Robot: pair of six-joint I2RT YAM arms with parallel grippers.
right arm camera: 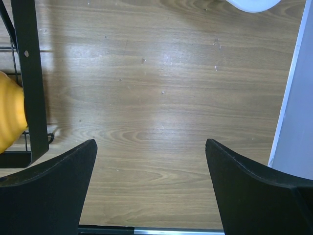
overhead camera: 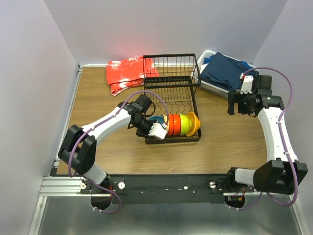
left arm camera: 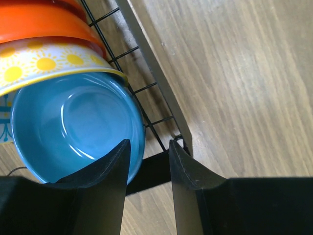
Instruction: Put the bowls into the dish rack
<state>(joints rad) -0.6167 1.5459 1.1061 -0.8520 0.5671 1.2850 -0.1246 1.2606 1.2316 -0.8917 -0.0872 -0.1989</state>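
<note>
The black wire dish rack (overhead camera: 171,81) stands mid-table. Several bowls stand on edge in a row at its near end: a blue one, a white patterned one, a red-orange one (overhead camera: 172,125), a lime green one (overhead camera: 183,124) and a yellow-orange one (overhead camera: 193,123). My left gripper (overhead camera: 155,129) is at the rack's near left corner. In the left wrist view its jaws (left arm camera: 149,144) stand partly open. The blue bowl (left arm camera: 73,127) has its rim against the left finger, and wood shows through the gap. My right gripper (right arm camera: 150,144) is wide open over bare wood right of the rack (right arm camera: 29,83).
A red-orange cloth (overhead camera: 128,73) lies at the back left beside the rack. A white plastic basket (overhead camera: 205,85) holding a dark blue cloth (overhead camera: 222,71) sits at the back right, close to my right arm. Walls close in on both sides.
</note>
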